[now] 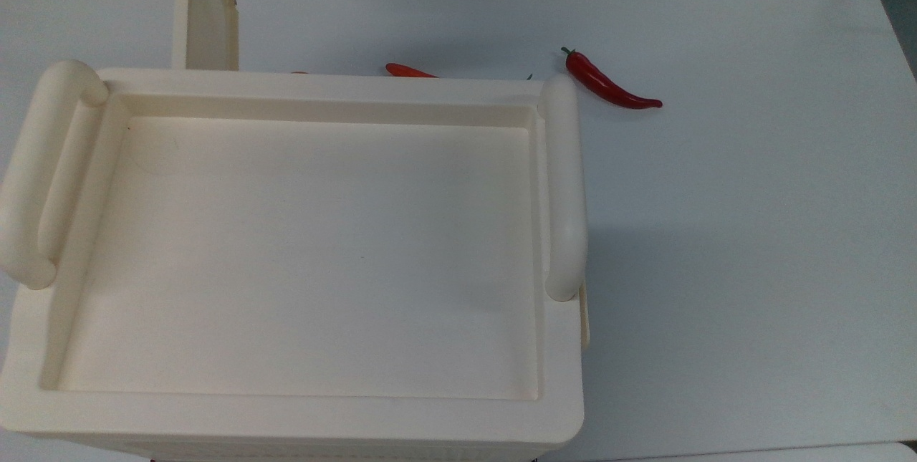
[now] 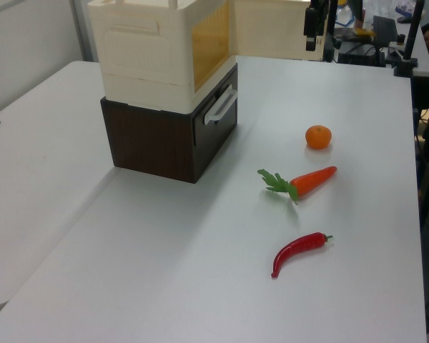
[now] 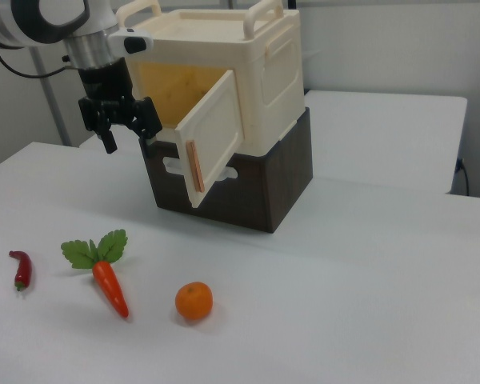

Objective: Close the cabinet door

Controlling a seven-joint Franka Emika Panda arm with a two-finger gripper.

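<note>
White tabletop (image 3: pixel 368 264); flat cream cabinet door (image 3: pixel 212 138) swung open.

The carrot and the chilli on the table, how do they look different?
The carrot is orange with a tuft of green leaves; the chilli is dark red with only a small stem. The carrot is straight and thicker; the chilli is slimmer and curved. In the right view the carrot lies nearer the orange. Both lie flat on the white table.
</note>
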